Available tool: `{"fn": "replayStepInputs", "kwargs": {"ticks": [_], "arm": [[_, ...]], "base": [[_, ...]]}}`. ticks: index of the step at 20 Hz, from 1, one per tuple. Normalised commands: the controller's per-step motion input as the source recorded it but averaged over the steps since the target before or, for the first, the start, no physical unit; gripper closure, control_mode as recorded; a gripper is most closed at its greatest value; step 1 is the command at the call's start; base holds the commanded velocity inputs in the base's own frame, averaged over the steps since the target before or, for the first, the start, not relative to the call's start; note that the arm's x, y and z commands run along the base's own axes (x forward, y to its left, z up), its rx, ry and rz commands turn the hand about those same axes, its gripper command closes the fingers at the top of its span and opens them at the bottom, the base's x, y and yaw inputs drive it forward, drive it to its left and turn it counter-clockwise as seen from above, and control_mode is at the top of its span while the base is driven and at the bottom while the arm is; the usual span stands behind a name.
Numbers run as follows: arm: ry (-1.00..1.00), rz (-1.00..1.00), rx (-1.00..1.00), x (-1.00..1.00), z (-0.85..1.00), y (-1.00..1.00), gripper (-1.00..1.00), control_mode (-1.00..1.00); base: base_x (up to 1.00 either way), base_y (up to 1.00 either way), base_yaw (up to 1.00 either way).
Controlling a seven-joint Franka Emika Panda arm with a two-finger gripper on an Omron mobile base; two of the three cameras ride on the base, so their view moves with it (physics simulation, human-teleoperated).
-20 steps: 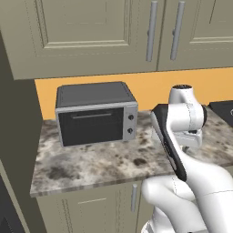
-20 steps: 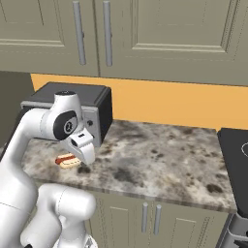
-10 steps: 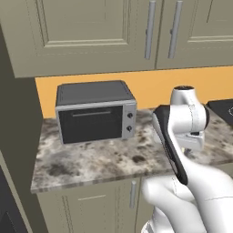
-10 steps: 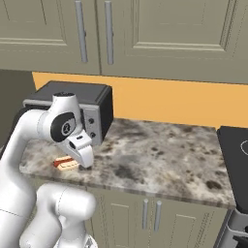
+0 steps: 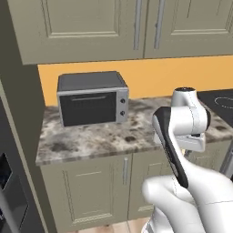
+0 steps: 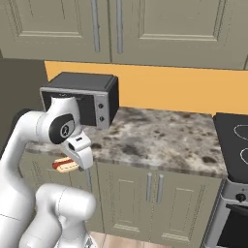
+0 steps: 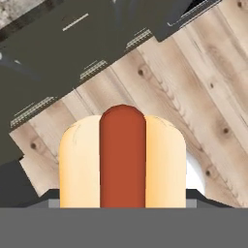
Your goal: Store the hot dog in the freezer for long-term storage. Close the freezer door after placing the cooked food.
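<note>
The hot dog (image 6: pixel 64 164), a tan bun with a red-orange sausage, hangs in front of the counter edge at the left, above the countertop level. My gripper (image 6: pixel 73 162) is shut on it from the right. In the hand view the hot dog (image 7: pixel 122 160) stands between the fingers of my gripper (image 7: pixel 122 196), with a wood floor (image 7: pixel 193 82) far beneath it. The freezer door is partly in view at the far left.
A grey-and-black countertop oven (image 5: pixel 92 98) (image 6: pixel 87 98) sits on the speckled counter (image 5: pixel 113 136) (image 6: pixel 160 140). Base cabinets (image 6: pixel 155 193) stand below it and wall cabinets above. A stove (image 6: pixel 237 145) is at the right. A dark freezer door with a dispenser recess (image 5: pixel 5 182) shows at the far left.
The whole picture has shifted: the base has backed away from the counter, so the cabinet fronts below it show. The hot dog stays in the shut gripper, now off the countertop.
</note>
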Motion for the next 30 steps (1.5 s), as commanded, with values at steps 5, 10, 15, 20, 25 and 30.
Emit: {"fn": "replayStepInputs", "kwargs": {"ticks": [5,10,15,20,25,30], "arm": [[0.00,0.00,0.00,0.00,0.00,0.00,1.00,1.00],[0.00,0.00,0.00,0.00,0.00,0.00,1.00,1.00],[0.00,0.00,0.00,0.00,0.00,0.00,1.00,1.00],[0.00,0.00,0.00,0.00,0.00,0.00,1.00,1.00],[0.00,0.00,0.00,0.00,0.00,0.00,1.00,1.00],[0.00,0.00,0.00,0.00,0.00,0.00,1.00,1.00]], "base": [[-0.72,0.01,0.00],[-0.64,0.12,0.02],[-0.56,0.16,0.13],[-0.55,0.11,0.22],[-0.65,0.05,0.20],[-0.31,0.26,0.29]]}}
